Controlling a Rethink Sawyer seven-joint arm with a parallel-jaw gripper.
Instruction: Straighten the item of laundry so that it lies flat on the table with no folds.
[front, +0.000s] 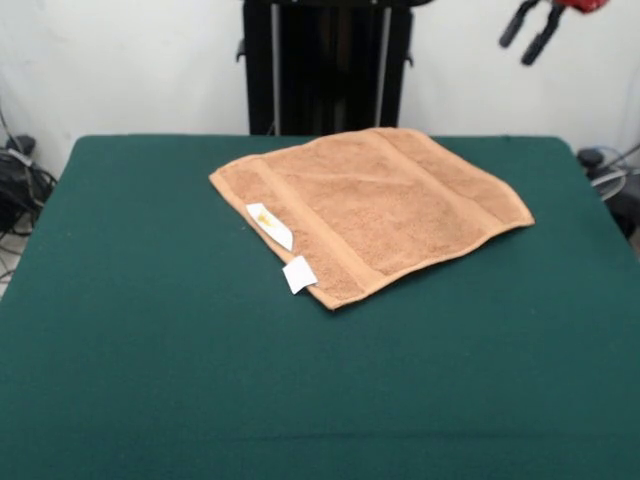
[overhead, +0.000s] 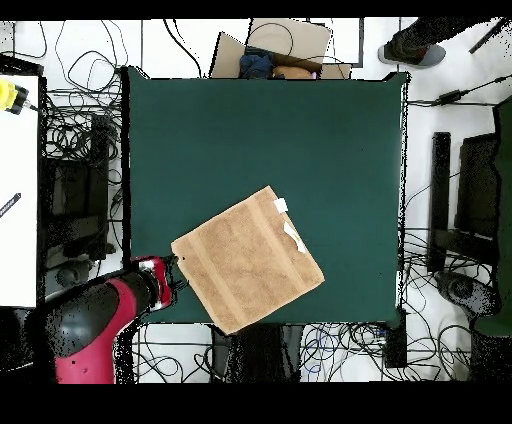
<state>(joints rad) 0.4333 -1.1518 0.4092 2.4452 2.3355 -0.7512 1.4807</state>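
The item of laundry (front: 380, 205), an orange-tan terry towel, lies spread out and turned at an angle on the far half of the green table (front: 150, 350). Two white tags (front: 270, 225) stick out from its left-hand edge. From overhead the towel (overhead: 245, 260) sits near the table's (overhead: 300, 130) bottom edge. My gripper (front: 517, 52) hangs high above the far right of the table, well clear of the cloth, open with nothing between its fingers. Overhead, the gripper (overhead: 170, 273) is just beside the towel's left corner.
The black pedestal (front: 325, 65) stands behind the table's far edge. Tangled cables (overhead: 80, 110) lie on the floor around the table. A cardboard box (overhead: 275, 50) and a person's shoe (overhead: 410, 50) are beyond the top edge overhead. A white desk (overhead: 18, 190) stands at the left.
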